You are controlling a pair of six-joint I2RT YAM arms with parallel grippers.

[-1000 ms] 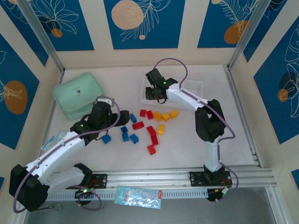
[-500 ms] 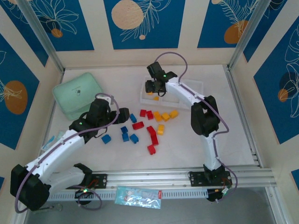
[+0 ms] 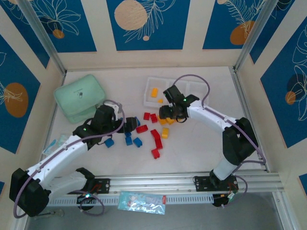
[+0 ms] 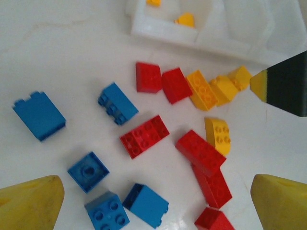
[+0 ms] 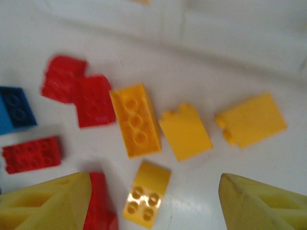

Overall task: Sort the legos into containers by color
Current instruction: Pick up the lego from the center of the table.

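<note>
Hovering above yellow legos (image 5: pixel 136 120), right end effector (image 5: pixel 152 203) spread, empty; left end effector (image 4: pixel 156 205) spread.

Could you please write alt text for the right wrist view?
Four yellow bricks lie on the white table below the right gripper, its jaws open. Red bricks and a blue brick lie to their left; the tray runs along the top.

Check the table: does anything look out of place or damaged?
Nothing looks damaged. A clear plastic packet lies across the near rail between the arm bases, well apart from the legos and the tray, so it looks like stray litter.
</note>
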